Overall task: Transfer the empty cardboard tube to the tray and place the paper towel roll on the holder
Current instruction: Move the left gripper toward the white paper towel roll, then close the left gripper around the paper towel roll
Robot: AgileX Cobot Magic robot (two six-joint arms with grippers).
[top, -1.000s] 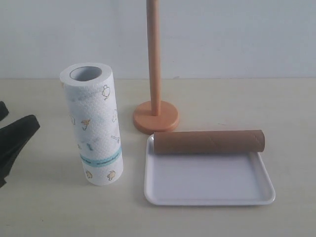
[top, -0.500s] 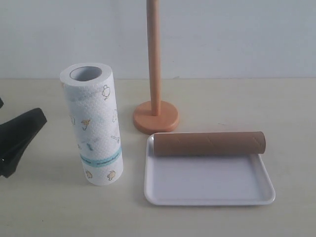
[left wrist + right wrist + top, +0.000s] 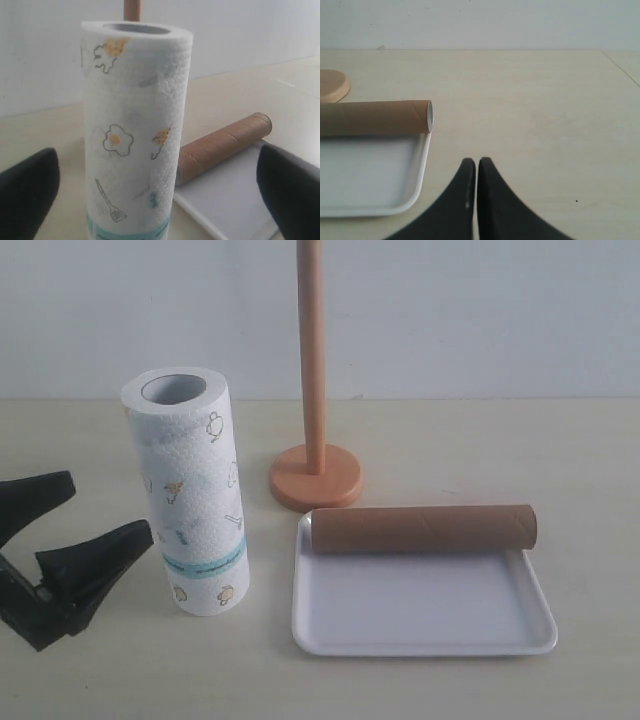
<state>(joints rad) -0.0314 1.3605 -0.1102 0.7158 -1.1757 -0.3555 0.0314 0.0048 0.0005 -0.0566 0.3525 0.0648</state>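
The paper towel roll (image 3: 185, 490) stands upright on the table, left of the tray (image 3: 420, 610). My left gripper (image 3: 112, 508) is open just left of the roll, low on its side and not touching it. In the left wrist view its fingers (image 3: 27, 195) flank the paper towel roll (image 3: 135, 135) with wide gaps. The empty cardboard tube (image 3: 423, 528) lies across the tray's far rim. The holder (image 3: 315, 478) stands bare behind the tray. My right gripper (image 3: 474, 161) is shut on nothing, over bare table beside the tray (image 3: 422, 160) and the cardboard tube (image 3: 375, 117). It is out of the exterior view.
A pale wall runs close behind the holder. The holder's pole (image 3: 133, 9) shows just above the roll in the left wrist view, and its base (image 3: 332, 86) shows beyond the tube in the right wrist view. The table's right edge (image 3: 625, 67) is visible.
My left gripper has come in from the left edge toward the roll, and both its spread fingers now show. The roll, tube, tray and holder have stayed in place.
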